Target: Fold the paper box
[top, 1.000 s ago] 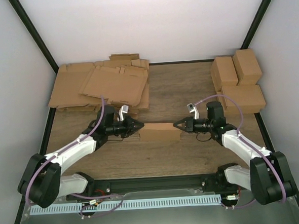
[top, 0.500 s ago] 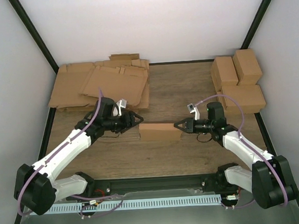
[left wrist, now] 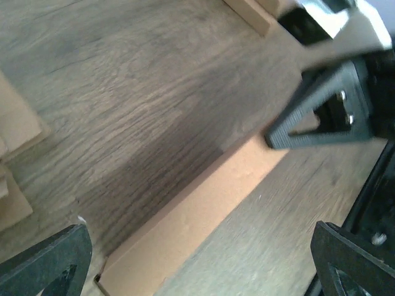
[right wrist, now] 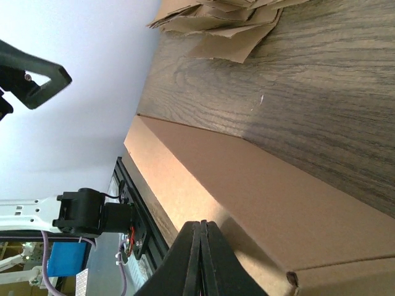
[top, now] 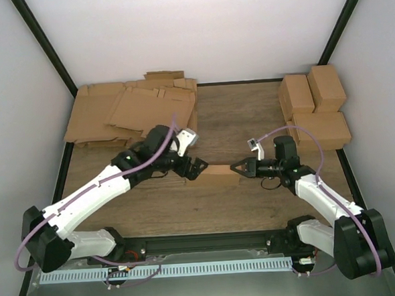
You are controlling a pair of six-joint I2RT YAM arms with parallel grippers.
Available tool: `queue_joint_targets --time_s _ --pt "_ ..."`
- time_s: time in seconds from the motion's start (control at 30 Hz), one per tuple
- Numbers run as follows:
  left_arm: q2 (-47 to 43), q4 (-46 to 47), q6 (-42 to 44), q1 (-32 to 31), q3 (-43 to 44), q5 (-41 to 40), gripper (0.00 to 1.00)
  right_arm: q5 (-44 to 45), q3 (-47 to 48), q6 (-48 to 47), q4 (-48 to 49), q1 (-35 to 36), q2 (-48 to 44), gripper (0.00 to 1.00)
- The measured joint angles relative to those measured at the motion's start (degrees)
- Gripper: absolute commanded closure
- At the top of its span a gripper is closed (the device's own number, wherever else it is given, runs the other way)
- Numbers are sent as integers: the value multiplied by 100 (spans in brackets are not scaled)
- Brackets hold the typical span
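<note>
The paper box [top: 212,174] is a small oblong brown box lying flat mid-table. My left gripper [top: 193,168] hangs over its left end, open wide. In the left wrist view the box [left wrist: 203,216] runs diagonally between the two spread fingers [left wrist: 49,262], with nothing gripped. My right gripper [top: 237,167] is shut, its tip against the box's right end. In the right wrist view its fingertips [right wrist: 200,246] are pressed together over the box [right wrist: 259,197], with nothing between them. The right gripper [left wrist: 321,117] also shows in the left wrist view.
A stack of wide flat cardboard sheets [top: 135,111] lies at the back left, also seen as sheets [right wrist: 222,24] from the right wrist. Several folded boxes [top: 316,107] stand at the back right. A black rail [top: 203,245] runs along the near edge.
My left gripper has gone from shut to wide open, and has swung right and turned over the box's left end. The right gripper has stayed shut at the right end.
</note>
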Motion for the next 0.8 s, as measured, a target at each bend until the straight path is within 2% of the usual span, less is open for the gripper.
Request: queue_joint_targets --time_s 0.2,0.4,0.6,0.67,0.8 --pt "514 -114 1834 -837 87 -634 0 -55 11 -92 -131 0 -33 98" --pt "1294 -452 3040 -903 481 -1239 0 -98 35 -149 -269 0 -59 98" --pt "1569 -608 3807 -909 483 -1628 0 -118 74 -210 -374 0 -55 98" --pt "1637 -640 4013 -909 483 -1672 3 -131 79 -225 -391 0 -55 98" --pt "1818 -841 4391 -907 501 -1722 17 -155 96 -247 -468 0 -55 98"
